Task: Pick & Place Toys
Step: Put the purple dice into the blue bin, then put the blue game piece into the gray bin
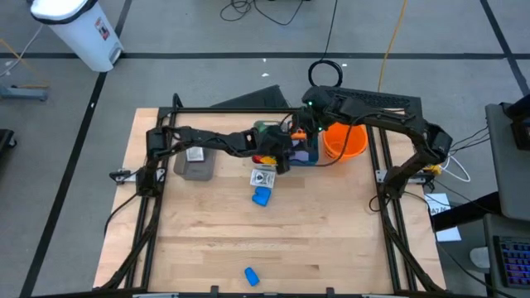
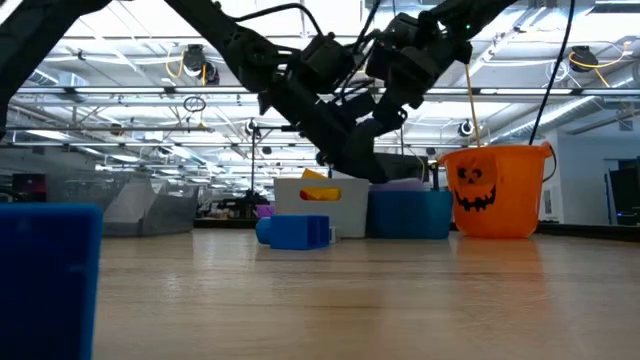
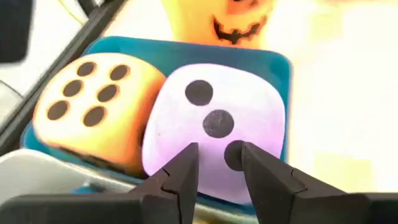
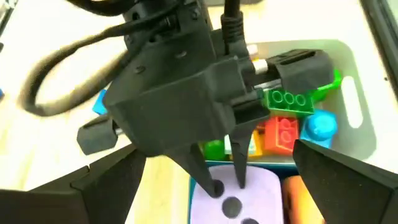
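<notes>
Left gripper (image 3: 214, 168) closed on the pale purple black-dotted die (image 3: 217, 134) in the teal bin (image 3: 277, 62).

I've got its fingers narrowly parted, gripping the die at the 3-dot face; an orange black-dotted die (image 3: 93, 109) sits touching it. It looks light and soft with rounded corners, so I'd keep the grip gentle. Right gripper (image 4: 217, 180) hangs spread wide above, empty.

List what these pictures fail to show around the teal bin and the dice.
- High view: the purple die and orange die are hidden under both arms.
- Left wrist view: how firmly the left end effector grips the purple die cannot be told.
- Right wrist view: the teal bin is mostly cut off by the bottom edge; the orange die is cut off at the edge.
- Low view: the bin's contents sit behind its wall.
</notes>
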Robot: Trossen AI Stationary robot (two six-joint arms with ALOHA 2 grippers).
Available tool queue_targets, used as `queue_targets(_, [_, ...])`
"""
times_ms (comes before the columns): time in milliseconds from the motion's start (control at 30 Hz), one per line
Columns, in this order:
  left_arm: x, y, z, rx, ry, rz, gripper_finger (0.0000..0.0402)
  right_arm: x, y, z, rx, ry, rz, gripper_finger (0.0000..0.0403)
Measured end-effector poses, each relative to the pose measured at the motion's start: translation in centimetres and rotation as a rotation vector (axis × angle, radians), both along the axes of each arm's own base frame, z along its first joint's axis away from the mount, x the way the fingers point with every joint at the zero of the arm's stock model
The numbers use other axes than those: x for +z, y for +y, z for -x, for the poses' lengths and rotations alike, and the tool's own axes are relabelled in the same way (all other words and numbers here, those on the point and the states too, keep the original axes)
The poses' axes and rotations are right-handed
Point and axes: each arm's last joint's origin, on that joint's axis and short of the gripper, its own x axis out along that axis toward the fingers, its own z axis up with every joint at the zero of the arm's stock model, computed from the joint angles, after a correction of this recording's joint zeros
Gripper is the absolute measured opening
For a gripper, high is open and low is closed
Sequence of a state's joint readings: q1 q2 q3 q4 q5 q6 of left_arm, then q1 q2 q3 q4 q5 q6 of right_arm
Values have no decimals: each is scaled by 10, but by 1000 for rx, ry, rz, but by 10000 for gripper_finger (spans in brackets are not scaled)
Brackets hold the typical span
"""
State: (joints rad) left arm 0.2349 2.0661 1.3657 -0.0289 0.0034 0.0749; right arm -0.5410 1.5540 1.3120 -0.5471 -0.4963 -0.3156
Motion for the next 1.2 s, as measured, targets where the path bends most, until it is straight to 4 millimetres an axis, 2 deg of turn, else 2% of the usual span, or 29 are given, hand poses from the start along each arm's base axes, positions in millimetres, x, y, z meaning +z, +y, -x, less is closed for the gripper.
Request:
queue_targets(167, [4, 1, -4, 0, -75, 21, 131, 7, 1, 4, -19, -7, 71, 395])
queue_targets(367, [25, 4, -4, 1, -165, -33, 131, 12, 2, 9, -32, -13, 72, 395])
queue_targets(567, [60, -4, 3, -49, -248, -21, 131, 33, 5, 22, -57, -72, 153, 395])
queue_targets(767, [109, -7, 18, -38, -365, -46, 131, 57, 9, 40, -115, -121, 272, 395])
queue_targets(1033, [191, -12, 71, 0, -513, -50, 132, 87, 24, 60, -180, -249, 261, 396])
queue_targets(1200, [241, -24, 125, 39, -571, -13, 132, 96, 31, 63, -228, -309, 194, 396])
